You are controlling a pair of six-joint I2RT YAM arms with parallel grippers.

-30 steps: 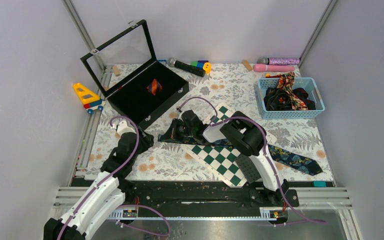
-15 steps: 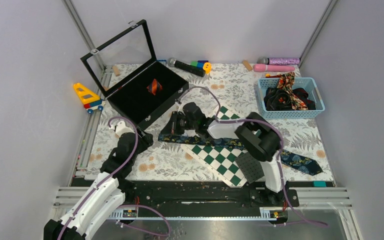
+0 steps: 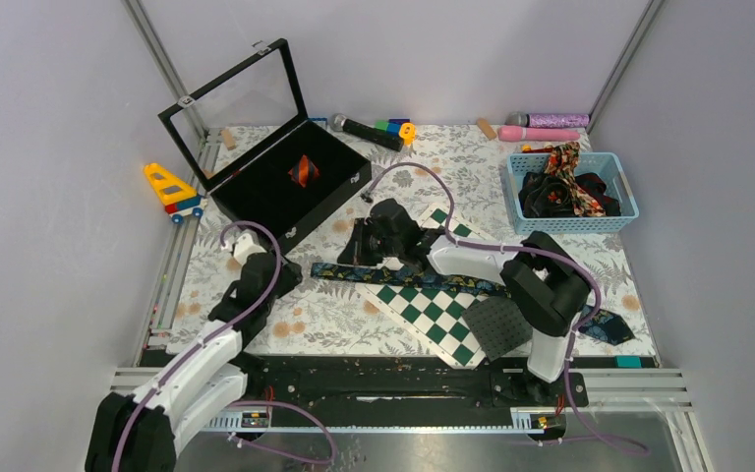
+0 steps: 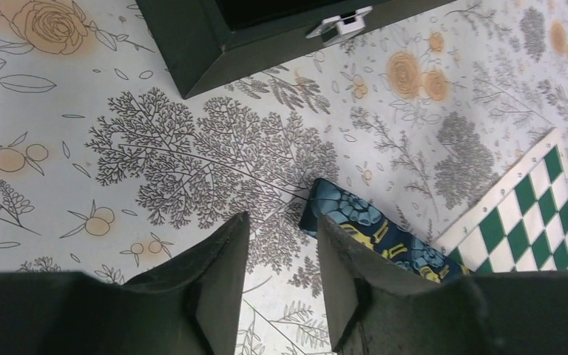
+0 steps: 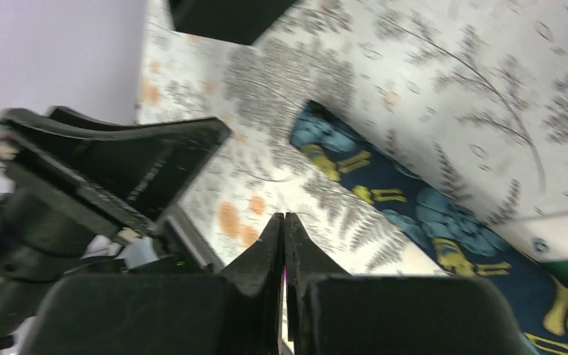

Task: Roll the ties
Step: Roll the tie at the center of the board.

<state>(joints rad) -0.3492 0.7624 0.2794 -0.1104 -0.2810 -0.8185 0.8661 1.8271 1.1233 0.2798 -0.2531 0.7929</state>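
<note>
A dark navy tie with blue and yellow flowers lies flat from the floral cloth across the chequered board. Its narrow end rests just past my left gripper's right fingertip. My left gripper hovers open over bare cloth with nothing between its fingers, left of the tie's end. My right gripper is shut on nothing and hangs above the cloth beside that same tie end. A rolled red-orange striped tie sits in the black case. More ties fill the blue basket.
The open black case's corner lies just beyond the left gripper. A toy truck sits at the left edge. Microphones and a pink tube line the back. A dark mesh pad lies near the right arm's base.
My right gripper, shut throughout, has moved back and to the right, off the tie's narrow end. The right elbow swung right. The left jaws have narrowed a little.
</note>
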